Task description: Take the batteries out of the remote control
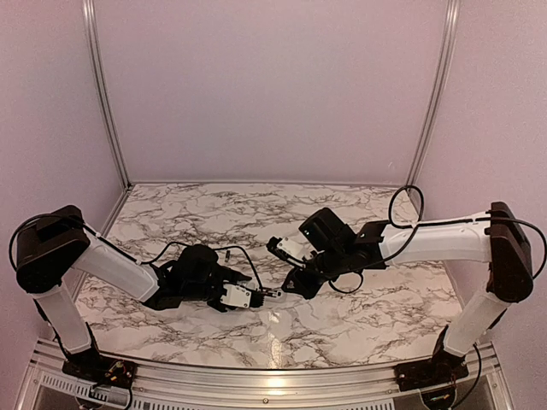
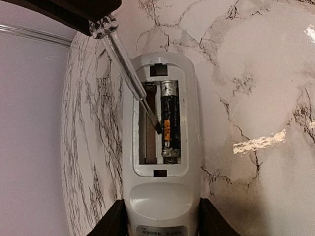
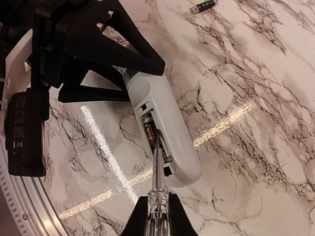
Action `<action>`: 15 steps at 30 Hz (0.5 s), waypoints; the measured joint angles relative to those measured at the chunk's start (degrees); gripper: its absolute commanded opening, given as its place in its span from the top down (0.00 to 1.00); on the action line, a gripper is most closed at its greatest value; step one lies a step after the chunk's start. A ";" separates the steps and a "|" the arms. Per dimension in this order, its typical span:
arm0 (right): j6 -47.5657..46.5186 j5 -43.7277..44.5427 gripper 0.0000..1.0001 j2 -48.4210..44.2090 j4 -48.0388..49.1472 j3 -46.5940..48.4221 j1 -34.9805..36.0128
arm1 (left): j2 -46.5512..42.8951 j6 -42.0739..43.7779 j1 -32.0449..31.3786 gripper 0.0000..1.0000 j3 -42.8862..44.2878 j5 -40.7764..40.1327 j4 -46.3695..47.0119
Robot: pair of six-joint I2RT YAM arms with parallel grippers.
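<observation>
The white remote control [image 2: 162, 196] lies back up, its cover off, held at its near end between my left gripper's [image 2: 162, 223] black fingers [image 2: 110, 221]. One dark battery [image 2: 170, 123] sits in the right slot; the left slot is bare. My right gripper [image 3: 157, 216] is shut on a clear-handled thin stick [image 3: 157, 172]. Its tip rests inside the compartment against that battery [image 3: 150, 132]. A second battery [image 3: 203, 6] lies loose on the table beyond the remote [image 3: 172, 128]. In the top view both grippers [image 1: 256, 295] [image 1: 289, 286] meet at the table's front middle.
The marble table [image 1: 256, 213] is bounded by a metal frame with lilac walls behind and at the sides. The left arm's black wrist [image 3: 98, 49] fills the upper left of the right wrist view. A metal rim [image 1: 273, 376] runs along the front edge.
</observation>
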 measured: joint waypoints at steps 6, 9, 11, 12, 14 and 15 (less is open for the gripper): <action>0.00 0.07 1.00 0.42 -0.13 0.17 0.00 | 0.02 0.39 -0.07 1.00 0.00 -0.26 -0.26; 0.00 0.04 1.00 0.66 -0.63 0.70 0.00 | 0.02 0.74 -0.17 1.00 0.00 -0.59 -0.26; 0.00 0.02 1.00 0.76 -0.81 0.85 0.00 | 0.02 0.94 -0.26 1.00 0.00 -0.74 -0.26; 0.00 0.00 1.00 0.87 -0.98 0.96 0.00 | 0.02 1.01 -0.33 1.00 0.00 -0.92 -0.26; -0.02 0.00 1.00 1.20 -1.25 1.29 0.00 | 0.02 1.20 -0.39 1.00 0.00 -1.25 -0.33; -0.02 0.00 1.00 1.40 -1.42 1.57 0.00 | 0.02 1.22 -0.42 1.00 0.00 -1.40 -0.33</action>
